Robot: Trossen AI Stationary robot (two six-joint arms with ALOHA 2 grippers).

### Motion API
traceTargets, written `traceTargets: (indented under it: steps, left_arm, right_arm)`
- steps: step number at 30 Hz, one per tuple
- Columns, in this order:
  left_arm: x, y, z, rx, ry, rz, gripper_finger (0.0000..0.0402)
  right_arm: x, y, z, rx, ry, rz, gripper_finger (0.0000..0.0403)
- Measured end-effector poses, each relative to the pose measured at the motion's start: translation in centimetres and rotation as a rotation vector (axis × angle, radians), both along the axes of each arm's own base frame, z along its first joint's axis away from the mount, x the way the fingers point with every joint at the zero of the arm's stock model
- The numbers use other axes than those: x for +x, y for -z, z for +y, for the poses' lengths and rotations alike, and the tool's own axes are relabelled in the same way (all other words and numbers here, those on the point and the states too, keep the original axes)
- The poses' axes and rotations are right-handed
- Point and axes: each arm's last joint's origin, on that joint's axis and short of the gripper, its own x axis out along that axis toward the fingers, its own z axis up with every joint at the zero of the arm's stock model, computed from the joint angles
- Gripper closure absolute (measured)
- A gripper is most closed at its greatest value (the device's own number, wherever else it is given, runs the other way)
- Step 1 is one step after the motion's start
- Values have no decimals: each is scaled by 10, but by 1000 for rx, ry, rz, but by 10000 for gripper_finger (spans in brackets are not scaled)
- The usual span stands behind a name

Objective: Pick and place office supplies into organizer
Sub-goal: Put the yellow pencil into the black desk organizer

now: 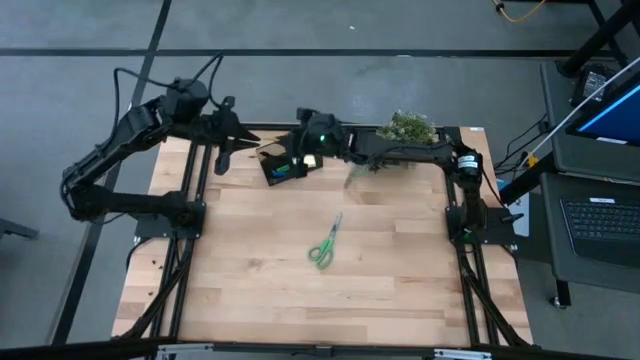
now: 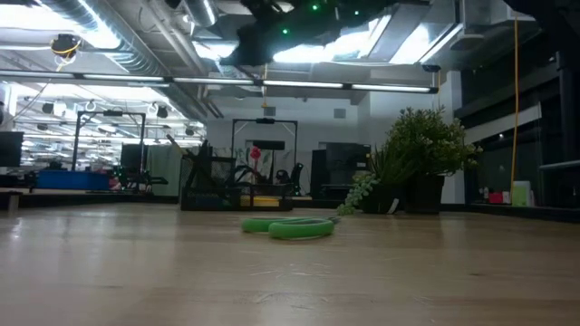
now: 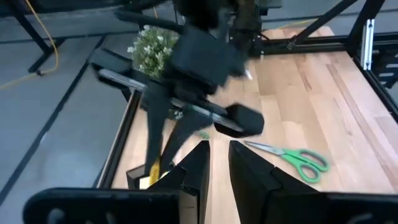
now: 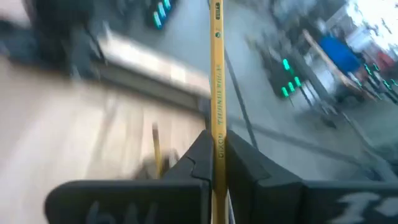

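My right gripper (image 4: 217, 155) is shut on a yellow wooden pencil (image 4: 217, 68) and hangs over the black organizer (image 1: 283, 162) at the table's far edge. The organizer (image 3: 140, 177) shows something yellow inside, and small green and blue bits in the high view. Green-handled scissors (image 1: 325, 243) lie flat on the wood at mid-table, also seen in the low view (image 2: 290, 226). My left gripper (image 3: 219, 168) is raised near the far left corner, left of the organizer. It is open by a narrow gap, with nothing between its fingers. My right gripper pinches the pencil's shaft (image 4: 217, 134) between its two fingers. Most of the pencil's length runs on past the fingertips. The pencil is lifted clear of the table and the organizer.
A bushy green plant (image 1: 407, 127) in a dark pot stands at the far edge, right of the organizer, under my right arm. The black table frame (image 1: 190, 200) runs along both sides. Bare wood lies around and in front of the scissors.
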Motion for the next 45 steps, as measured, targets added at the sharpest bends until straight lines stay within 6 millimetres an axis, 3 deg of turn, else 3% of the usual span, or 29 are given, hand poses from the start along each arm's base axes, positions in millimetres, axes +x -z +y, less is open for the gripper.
traceTargets:
  steps: [4, 9, 17, 21, 24, 27, 32, 38, 45]
  left_arm:
    - [-6, 7, -4, 27, 0, -41, 346]
    - [-13, 6, -9, 83, 1, -124, 348]
    - [-24, -3, -17, 105, -5, -196, 353]
    - [-25, -4, -19, 97, 1, -206, 353]
    - [-21, -3, -19, 67, 5, -202, 355]
    - [-12, 1, -16, 30, 1, -178, 353]
    - [0, 6, -9, 86, 5, -136, 350]
    - [5, -3, -6, 191, -7, -308, 352]
    - [13, 56, 2, 192, -64, -359, 354]
  right_arm:
    - [1, -6, -15, 101, -88, -130, 377]
    - [1, 10, -30, 173, -128, -266, 377]
    - [-13, 67, -43, 263, -161, -577, 377]
    - [-10, 103, -47, 340, -169, -675, 377]
    - [-3, 117, -50, 382, -168, -696, 377]
    - [4, 114, -51, 370, -204, -732, 377]
    - [1, 89, -40, 302, -303, -897, 377]
    - [-6, 81, -35, 315, -393, -958, 377]
    - [-10, 76, -30, 324, -496, -994, 377]
